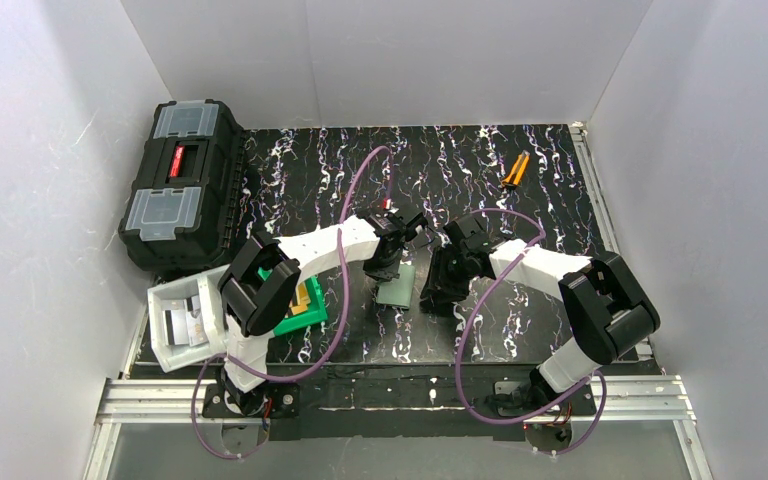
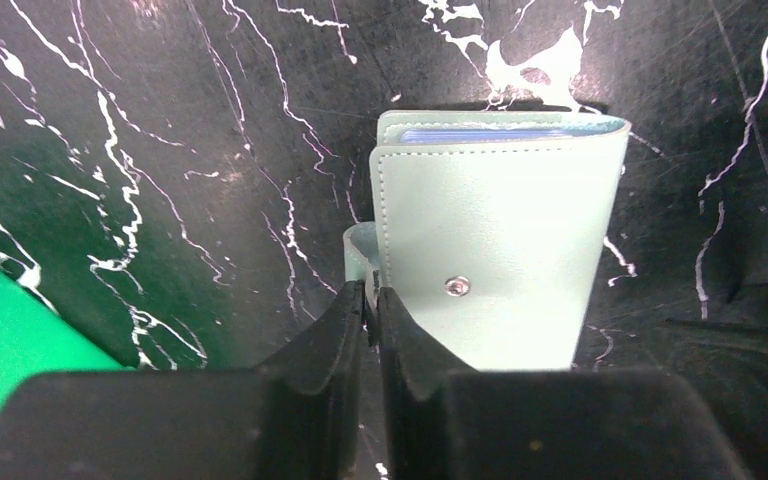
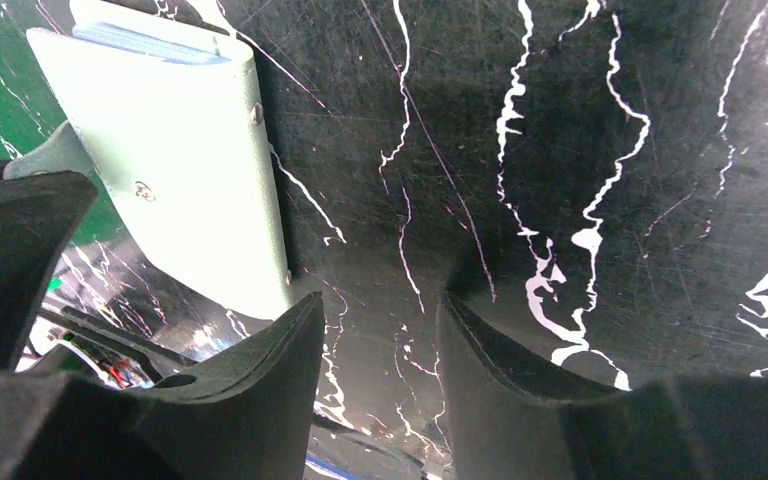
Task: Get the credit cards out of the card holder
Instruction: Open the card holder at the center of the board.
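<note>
Two risks, both judgement calls.

Top view: the card holder (image 1: 400, 290) lies closed on the table (image 1: 560, 150), about mid-width and nearer the near edge than the far one; the left gripper (image 1: 385, 268) is at its left side and the right gripper (image 1: 438, 292) just beside its right; nothing seems to pin the holder down, so a pull by the left alone may drag or lift the whole thing instead of opening it; the green bin (image 1: 305, 312) sits toward the near-left corner, and a slide that way could reach it.

Left wrist view: the left gripper (image 2: 370, 298) has its jaws almost pressed together, pinching the small strap tab (image 2: 356, 248) at the holder's side; the tab is thin and the bite shallow, so it could slip out under a tug; the holder is pale grey-green with a stitched edge, a metal snap stud (image 2: 457, 287) showing and blue-grey inner sleeves (image 2: 500, 133) peeking out at the far end; the credit cards are not visible, presumably inside.

Right wrist view: the right gripper (image 3: 375, 300) has its jaws spread with nothing between them, over bare table beside the holder; I cannot tell whether it touches.
</note>
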`<action>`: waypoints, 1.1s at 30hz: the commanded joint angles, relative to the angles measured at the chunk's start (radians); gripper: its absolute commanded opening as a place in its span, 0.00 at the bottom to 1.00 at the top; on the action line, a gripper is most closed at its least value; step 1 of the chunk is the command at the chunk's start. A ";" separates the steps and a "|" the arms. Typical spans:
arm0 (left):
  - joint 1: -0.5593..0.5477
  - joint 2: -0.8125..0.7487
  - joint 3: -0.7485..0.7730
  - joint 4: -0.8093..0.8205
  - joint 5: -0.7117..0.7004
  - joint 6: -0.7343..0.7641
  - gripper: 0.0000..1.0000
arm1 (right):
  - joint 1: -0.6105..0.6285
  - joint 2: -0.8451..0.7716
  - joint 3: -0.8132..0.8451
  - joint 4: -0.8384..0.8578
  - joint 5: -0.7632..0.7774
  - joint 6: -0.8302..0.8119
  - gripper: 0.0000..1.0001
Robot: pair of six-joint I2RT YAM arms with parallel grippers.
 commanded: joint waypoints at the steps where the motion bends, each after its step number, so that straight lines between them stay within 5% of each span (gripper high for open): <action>1: 0.010 -0.046 0.013 -0.016 -0.040 0.016 0.00 | 0.000 -0.011 -0.019 -0.022 0.019 -0.008 0.53; 9: 0.014 -0.131 0.045 -0.089 -0.040 0.014 0.00 | 0.000 -0.050 0.004 -0.058 0.037 -0.024 0.53; 24: 0.009 -0.167 0.158 -0.085 0.214 -0.103 0.00 | -0.030 -0.131 0.031 -0.120 0.083 -0.037 0.65; 33: 0.002 -0.158 0.163 -0.123 0.113 -0.172 0.00 | -0.071 -0.154 -0.008 -0.108 0.058 -0.047 0.67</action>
